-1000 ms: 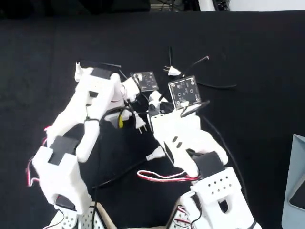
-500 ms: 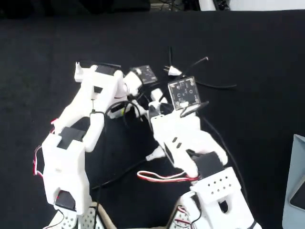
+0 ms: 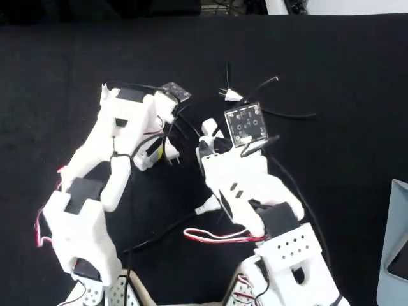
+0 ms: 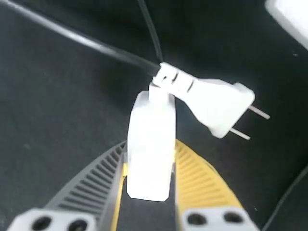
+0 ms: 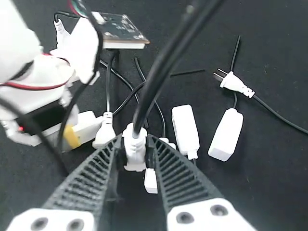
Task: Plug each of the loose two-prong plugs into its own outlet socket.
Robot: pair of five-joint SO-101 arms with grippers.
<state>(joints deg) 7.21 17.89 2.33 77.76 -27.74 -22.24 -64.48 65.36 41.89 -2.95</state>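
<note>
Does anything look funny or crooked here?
Yes. The small board by the left arm sits tipped up, not flat. And the left gripper pinches a white block with a plug at its tip jutting sideways, prongs bare.

Left arm (image 3: 105,162): rises from base at near left of desk (image 3: 331,76), leans forward toward the middle, wrist folded downward.

Left gripper (image 4: 149,149): jaws closed tight on a white block (image 4: 150,125). One jaw grey and ribbed, the other yellow and ribbed. Block pinched across its narrow sides, sticking out past the tips.

Right arm (image 3: 245,185): rises from base at near right, reaches forward and inward, ends near the left wrist, apart from it.

Right gripper (image 5: 134,142): jaws dark and ribbed, pressed against both sides of a white plug (image 5: 134,154), tips pointed down at desk.
</note>
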